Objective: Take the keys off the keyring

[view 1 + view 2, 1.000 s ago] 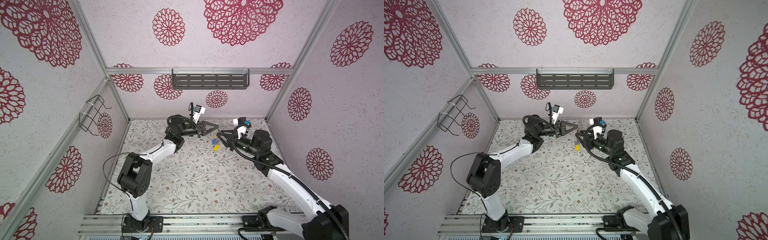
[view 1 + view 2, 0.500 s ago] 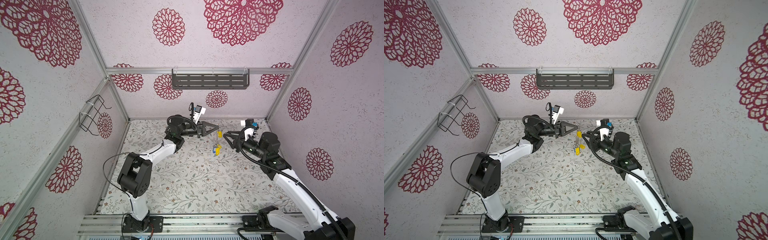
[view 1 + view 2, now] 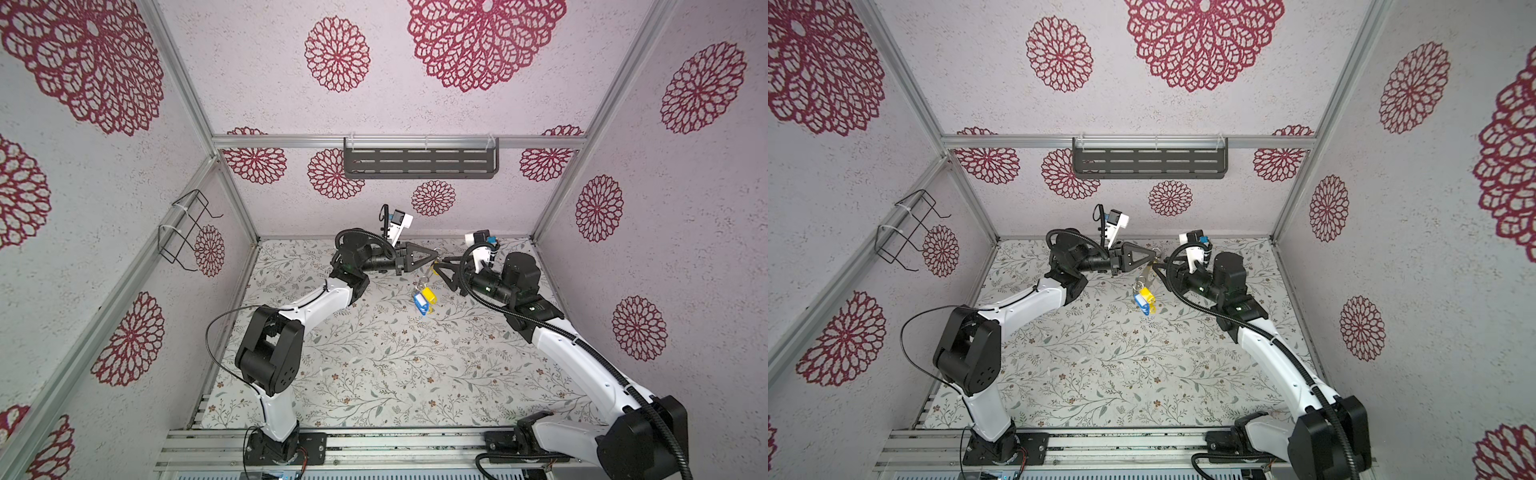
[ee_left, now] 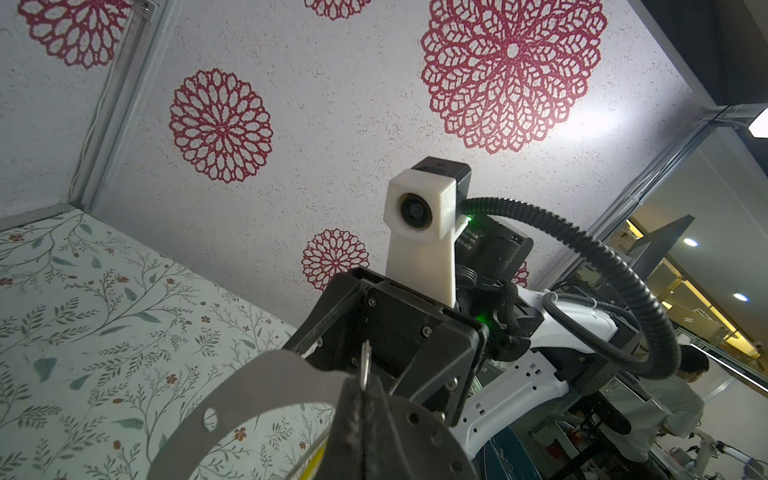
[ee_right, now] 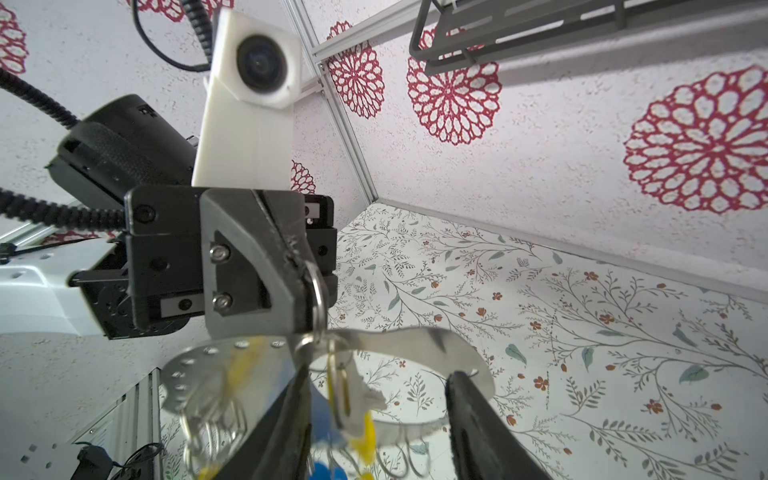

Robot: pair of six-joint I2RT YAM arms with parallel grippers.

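**Keyring held in the air between the two grippers**

The left gripper [image 3: 434, 254] reaches in from the left with its jaws pressed together on a small silver ring [image 5: 318, 291]. The right wrist view shows that ring pinched right at the fingertips. The keyring [image 5: 415, 336] hangs from the ring, clear of the floral table [image 3: 374, 353], above the back of the table near its middle.

It is a flat grey metal plate bent like a horseshoe, matt in the left wrist view [image 4: 266, 382], with small round holes along its rim. In both top views it shows nearly edge-on, as a thin tilted strip [image 3: 1147, 272].

The keys [image 3: 424, 300] dangle below the plate. They are a bunch of oblong plastic tags, blue and yellow, with white label windows, strung on thin silver loops. In the right wrist view they are a blur, and I cannot tell how many there are.

The right gripper [image 3: 436, 266] faces the left one from just beside it, its jaws well apart with nothing clamped. The plate crosses the gap between its fingers [image 5: 469, 415], and one end lies at a fingertip. Whether they touch, I cannot tell.
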